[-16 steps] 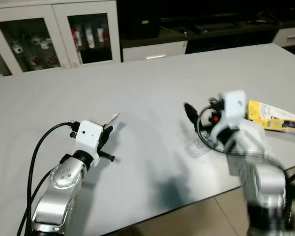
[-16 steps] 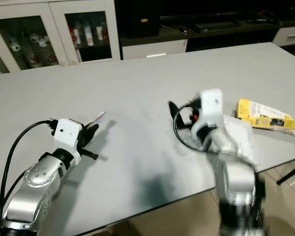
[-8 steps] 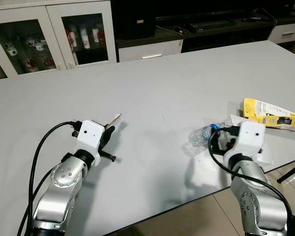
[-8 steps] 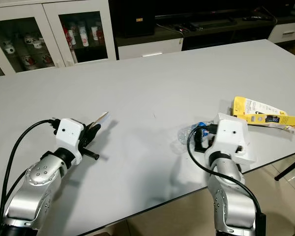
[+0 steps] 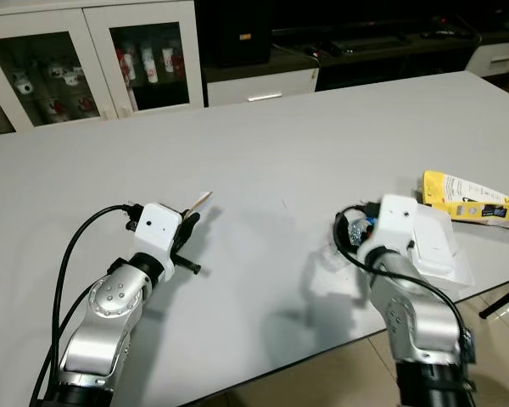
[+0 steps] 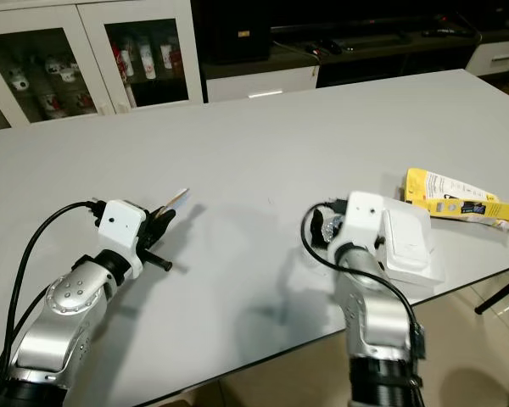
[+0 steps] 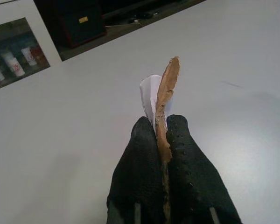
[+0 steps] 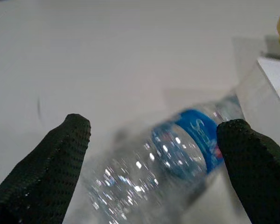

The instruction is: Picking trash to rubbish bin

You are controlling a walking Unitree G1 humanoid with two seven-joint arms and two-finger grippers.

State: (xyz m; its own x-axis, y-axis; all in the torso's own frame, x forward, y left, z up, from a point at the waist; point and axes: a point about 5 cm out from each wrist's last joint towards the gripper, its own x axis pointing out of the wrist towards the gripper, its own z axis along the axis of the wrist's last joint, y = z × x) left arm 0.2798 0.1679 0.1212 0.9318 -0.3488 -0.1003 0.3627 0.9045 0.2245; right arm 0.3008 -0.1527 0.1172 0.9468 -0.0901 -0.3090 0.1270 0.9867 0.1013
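The right gripper (image 8: 154,140) hangs low over the table with its two black fingers (image 8: 49,172) spread wide, and a clear plastic bottle (image 8: 168,158) with a blue label lies on its side on the surface between them, blurred and touching neither finger that can be seen. In the head views the bottle (image 5: 354,227) peeks out at about 10 o'clock from the right wrist's white housing. A flat white box (image 5: 437,246) sits just beside the bottle at 3 o'clock, and a yellow packet (image 5: 471,202) lies beyond that box at about 2 o'clock, near the table's edge.

The left gripper (image 7: 161,128) is pinched tight on a thin brown and white scrap (image 7: 164,91) that sticks up past the fingertips; this gripper (image 5: 189,222) is well apart from the bottle, at 9 o'clock from it.

The grey table (image 5: 263,144) is broad and matte. At about 11 o'clock beyond it stand white glass-fronted cabinets (image 5: 93,55) holding small items, beside a dark low unit (image 5: 356,42). Tiled floor (image 6: 483,339) shows at 5 o'clock.
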